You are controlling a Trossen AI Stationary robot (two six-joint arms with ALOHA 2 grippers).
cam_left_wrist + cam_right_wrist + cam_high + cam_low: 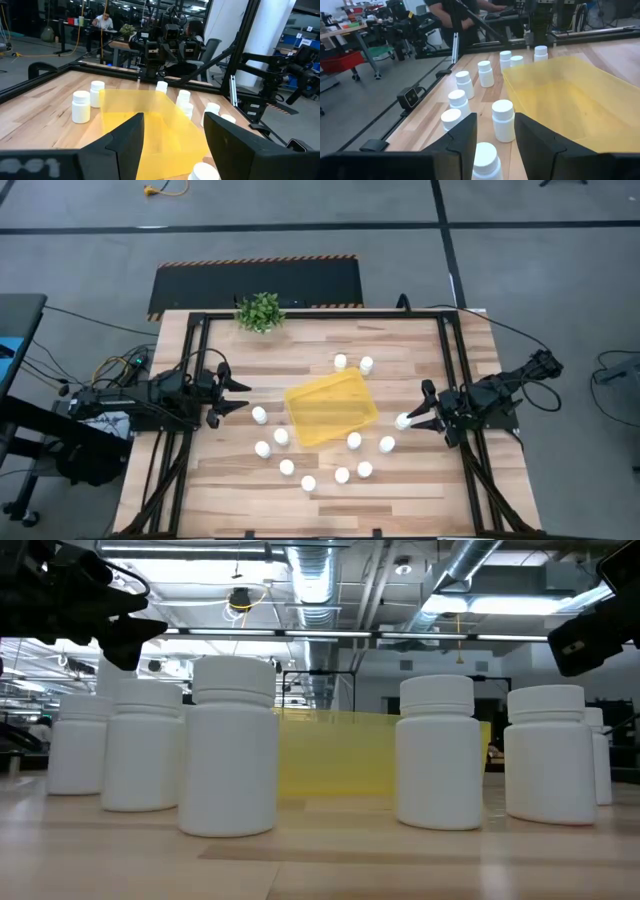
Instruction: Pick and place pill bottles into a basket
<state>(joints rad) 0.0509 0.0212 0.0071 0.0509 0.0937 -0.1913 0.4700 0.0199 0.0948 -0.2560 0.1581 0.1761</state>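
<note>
The yellow basket [330,408] lies on the wooden table's middle, and its wall shows in the low view [340,755]. Several white pill bottles [287,467] stand upright on their bases around its near side, and two more [353,363] stand beyond its far side. My right gripper [408,420] is right of the basket, part open above one pill bottle [486,159]. My left gripper [235,395] hovers left of the basket, open, with nothing between its fingers [131,134]; a bottle [205,172] stands just beside it. My right gripper has nothing between its two fingers [465,135]; the bottle is below them. The fingers come from the table's right side, slanting slightly down. The bottle stays upright; its base is on the table.
A small green potted plant [260,311] stands at the table's far edge. Black frame rails [450,380] run along both sides. The nearest loose bottles [503,120] stand around the basket's near side. A person [104,22] sits far off in the room.
</note>
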